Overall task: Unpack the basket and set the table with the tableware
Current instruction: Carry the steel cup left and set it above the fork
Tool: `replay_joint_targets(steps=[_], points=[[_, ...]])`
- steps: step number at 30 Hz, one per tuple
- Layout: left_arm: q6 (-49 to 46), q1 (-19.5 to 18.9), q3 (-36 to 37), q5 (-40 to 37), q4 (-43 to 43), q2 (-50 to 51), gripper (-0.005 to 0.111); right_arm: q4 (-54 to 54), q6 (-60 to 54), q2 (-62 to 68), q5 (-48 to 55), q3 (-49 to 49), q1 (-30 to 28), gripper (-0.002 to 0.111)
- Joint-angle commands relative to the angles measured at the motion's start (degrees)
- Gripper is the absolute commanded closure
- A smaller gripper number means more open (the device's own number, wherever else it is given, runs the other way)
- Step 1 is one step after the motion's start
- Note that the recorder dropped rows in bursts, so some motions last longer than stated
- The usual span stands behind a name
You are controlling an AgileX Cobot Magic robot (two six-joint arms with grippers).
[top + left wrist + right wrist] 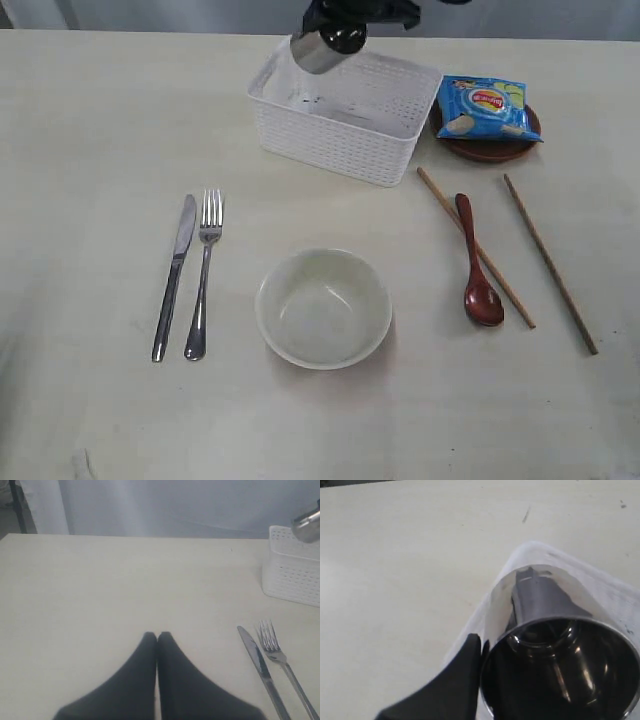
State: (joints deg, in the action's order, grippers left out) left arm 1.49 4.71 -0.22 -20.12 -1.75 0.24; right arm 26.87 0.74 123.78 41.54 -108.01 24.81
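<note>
Up over the basket (330, 140), the steel cup (320, 50) hangs tilted, its rim pinched by the right hand (484, 652). The basket looks emptied. Out on the table (100, 120) sit the knife (175, 275), fork (203, 275), bowl (323, 308), spoon (478, 270), chopsticks (548, 262), and a plate (485, 148) under a chip bag (483, 107). The left hand (157, 637) is pressed together, idle. I'd guess the cup's the last piece to place.

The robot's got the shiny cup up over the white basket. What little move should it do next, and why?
Probably carry the cup sideways, clear of the basket, toward the bare table left of the basket. The right pincer grips the cup's rim, the cup hangs tilted over the basket, and that spot looks free.
</note>
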Motion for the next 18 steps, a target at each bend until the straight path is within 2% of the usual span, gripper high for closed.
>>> replay_joint_targets(steps=[1,9,18], points=[[-0.16,-0.17,0.22,0.49,-0.02,-0.24,0.107,-4.18,-1.17,-1.26,6.41,-8.79,4.04,0.109],[-0.16,-0.17,0.22,0.49,-0.02,-0.24,0.107,-17.62,-0.39,5.6,22.34,-26.12,13.93,0.109],[-0.16,-0.17,0.22,0.49,-0.02,-0.24,0.107,-24.9,0.86,12.32,28.01,-33.16,21.25,0.109]])
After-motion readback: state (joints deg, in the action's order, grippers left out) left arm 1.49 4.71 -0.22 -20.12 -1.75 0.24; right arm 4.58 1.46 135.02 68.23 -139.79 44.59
